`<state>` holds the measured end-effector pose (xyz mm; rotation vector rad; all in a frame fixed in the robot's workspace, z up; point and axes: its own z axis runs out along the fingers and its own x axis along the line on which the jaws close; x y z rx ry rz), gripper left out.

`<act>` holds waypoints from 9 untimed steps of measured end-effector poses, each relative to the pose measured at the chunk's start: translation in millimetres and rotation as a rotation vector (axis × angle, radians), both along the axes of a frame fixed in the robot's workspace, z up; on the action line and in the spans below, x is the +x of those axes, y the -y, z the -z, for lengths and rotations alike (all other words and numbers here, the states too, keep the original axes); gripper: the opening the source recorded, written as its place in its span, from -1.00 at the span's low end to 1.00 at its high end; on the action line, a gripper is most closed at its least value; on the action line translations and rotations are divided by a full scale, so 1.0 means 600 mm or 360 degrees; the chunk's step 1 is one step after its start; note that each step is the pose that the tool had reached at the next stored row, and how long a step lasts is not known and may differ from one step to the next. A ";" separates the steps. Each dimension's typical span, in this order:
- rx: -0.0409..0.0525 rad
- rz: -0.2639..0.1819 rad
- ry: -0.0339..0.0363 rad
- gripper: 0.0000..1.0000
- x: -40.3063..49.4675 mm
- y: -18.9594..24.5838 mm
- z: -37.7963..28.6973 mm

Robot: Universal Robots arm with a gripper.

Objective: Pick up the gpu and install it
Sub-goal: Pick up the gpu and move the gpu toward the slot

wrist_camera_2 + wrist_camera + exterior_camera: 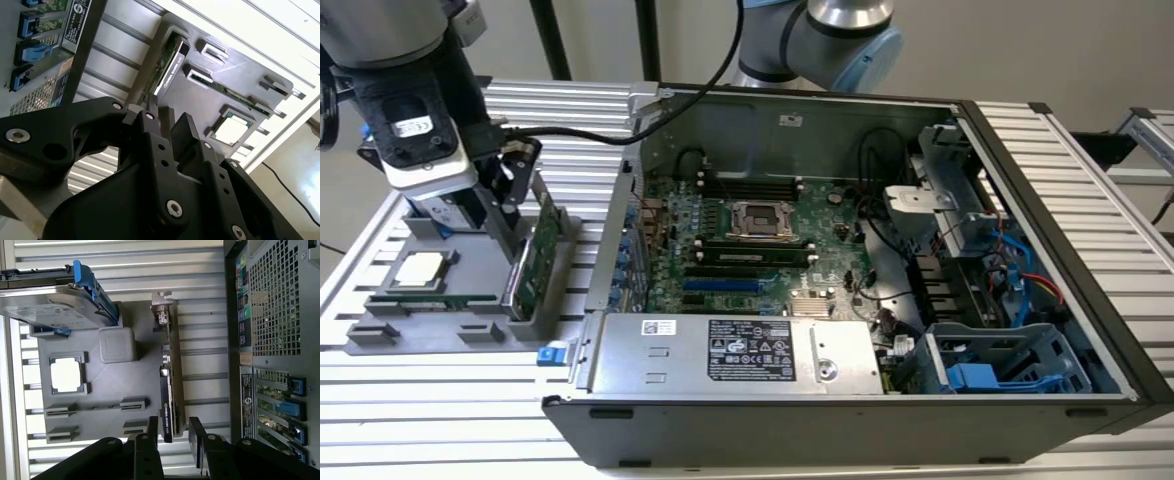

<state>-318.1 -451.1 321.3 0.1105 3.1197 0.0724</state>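
The gpu [170, 375] stands on its edge in a slot of the grey holder tray [135, 385]. It is a thin green card with a black cooler and a silver bracket [161, 310] at its far end. My gripper [174, 436] is open, one finger on each side of the card's near end, and I cannot tell whether the pads touch it. In the exterior view the gripper [504, 205] hangs just over the gpu [538, 255] at that view's left, beside the open computer case [1014, 200]. The second wrist view shows the gpu [167, 70] just beyond the fingertips [151, 106].
On the tray also sit a silver hard drive with blue rails [55, 305], a processor chip [66, 375] and a narrow memory stick [95, 407]. In the case lie the motherboard [747, 230] and the power supply [734, 350]. The case's rear wall [280, 340] stands close beside the gpu.
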 end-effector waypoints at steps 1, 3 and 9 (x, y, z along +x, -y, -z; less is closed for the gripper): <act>0.0000 0.0000 0.0000 1.00 0.000 0.0000 0.001; 0.0000 0.0000 0.0000 1.00 0.000 0.0000 0.002; 0.0000 0.0000 0.0000 1.00 0.000 0.0000 0.005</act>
